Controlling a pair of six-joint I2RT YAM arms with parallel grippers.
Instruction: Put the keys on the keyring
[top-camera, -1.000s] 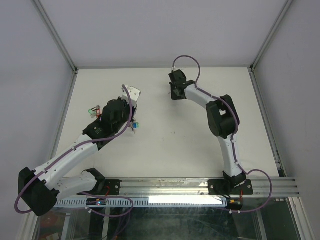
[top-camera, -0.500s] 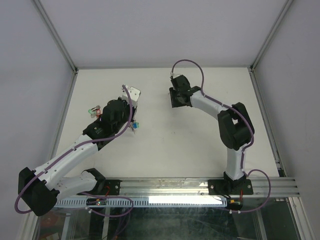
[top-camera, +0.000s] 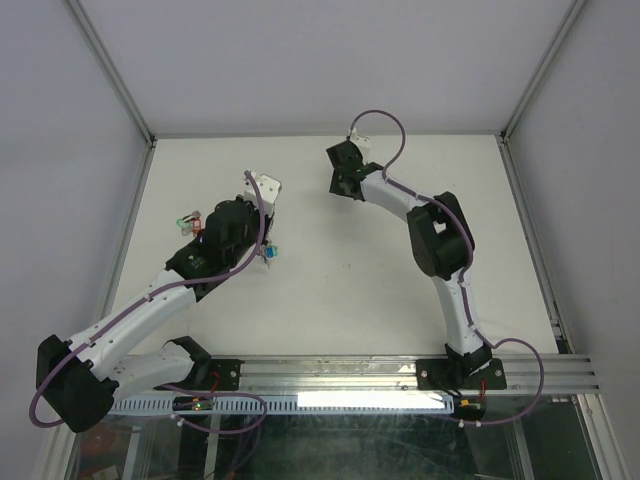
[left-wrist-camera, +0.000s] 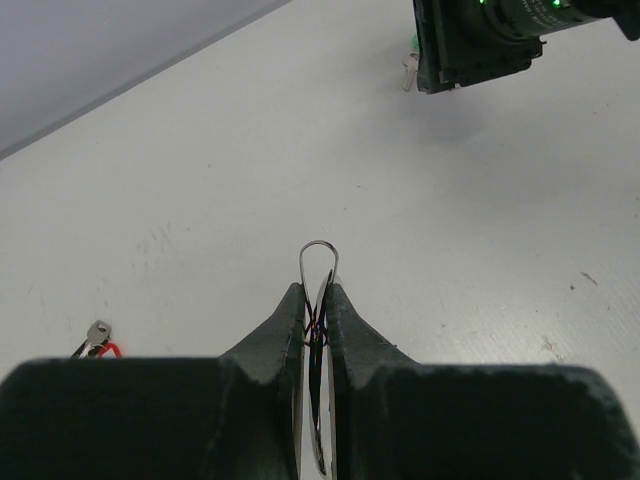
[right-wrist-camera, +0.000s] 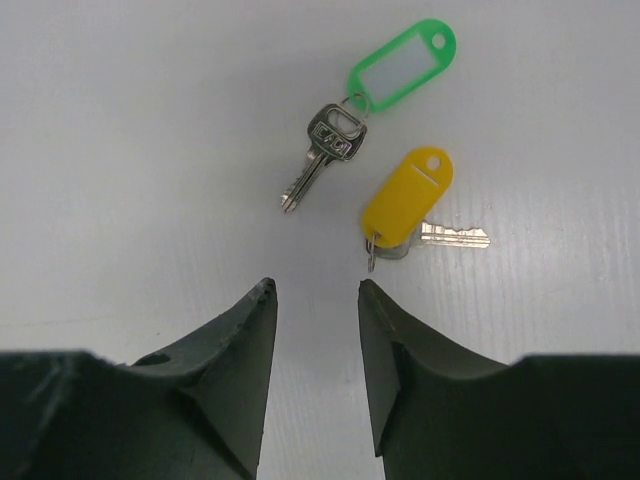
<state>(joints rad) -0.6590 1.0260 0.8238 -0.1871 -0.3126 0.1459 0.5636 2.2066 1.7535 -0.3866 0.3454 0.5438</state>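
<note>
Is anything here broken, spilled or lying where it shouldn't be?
Nothing stands out. The green key and yellow key lie flat and undamaged on the table, just ahead of the open right tool; the left tool pinches the ring.

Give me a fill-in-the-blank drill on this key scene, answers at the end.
The left pincer is ____ on the keyring.
The right pincer stands ____, holding nothing.
Before it, the nearer key has a ____ tag.
The farther key has a ____ tag.
Answers: shut, open, yellow, green.
</note>
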